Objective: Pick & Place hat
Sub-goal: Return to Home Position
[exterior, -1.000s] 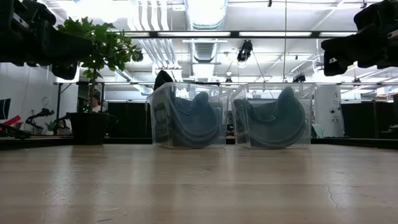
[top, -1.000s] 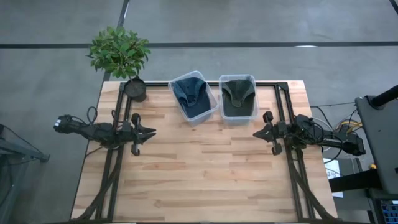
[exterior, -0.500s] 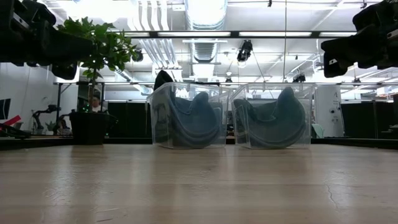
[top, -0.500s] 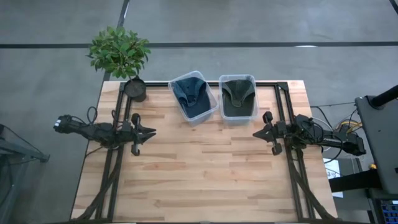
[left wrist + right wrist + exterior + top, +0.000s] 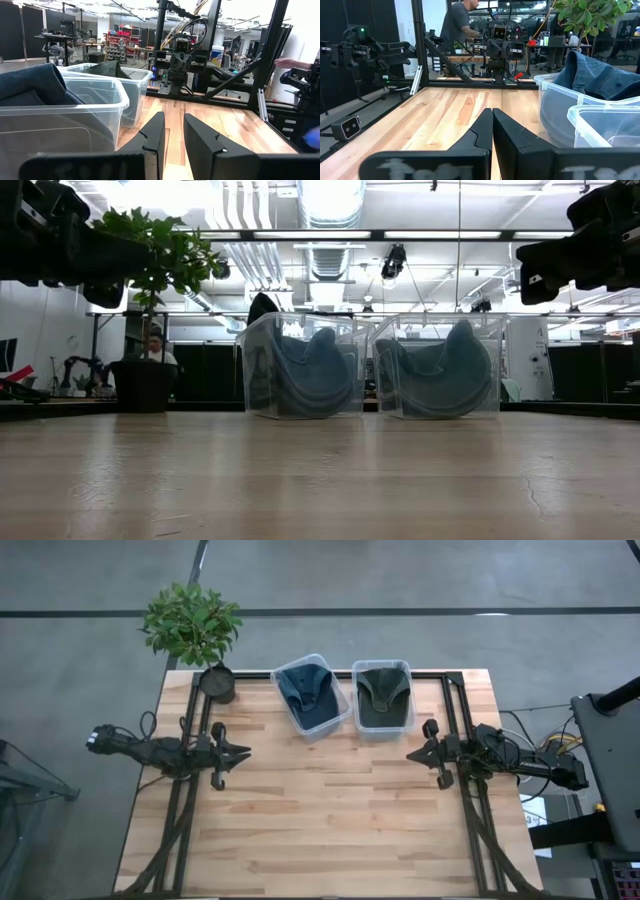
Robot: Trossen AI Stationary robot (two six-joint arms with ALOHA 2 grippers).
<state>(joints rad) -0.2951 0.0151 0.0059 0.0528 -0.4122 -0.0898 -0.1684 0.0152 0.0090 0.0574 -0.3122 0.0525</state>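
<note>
Blue cap [image 5: 305, 690]: in the left transparent bin [image 5: 296, 662].
Black cap [image 5: 382, 690]: in the right transparent bin [image 5: 381, 663], just beside the other bin.
Left end effector [image 5: 243, 752]: empty, narrowly parted, at the left side of the tabletop [image 5: 330, 810].
Right end effector [image 5: 412, 755]: empty, fingers pressed together, at the right side.
Progress: sorting looks finished; both arms are at rest.

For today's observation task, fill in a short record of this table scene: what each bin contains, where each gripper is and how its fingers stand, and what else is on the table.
Left bin: holds the blue cap
Right bin: holds a dark cap
Left gripper: over the table's left side, fingers open, empty
Right gripper: over the table's right side, fingers shut, empty
Other item: potted plant at the far left corner
Table: wooden, bins side by side at its far edge
</note>
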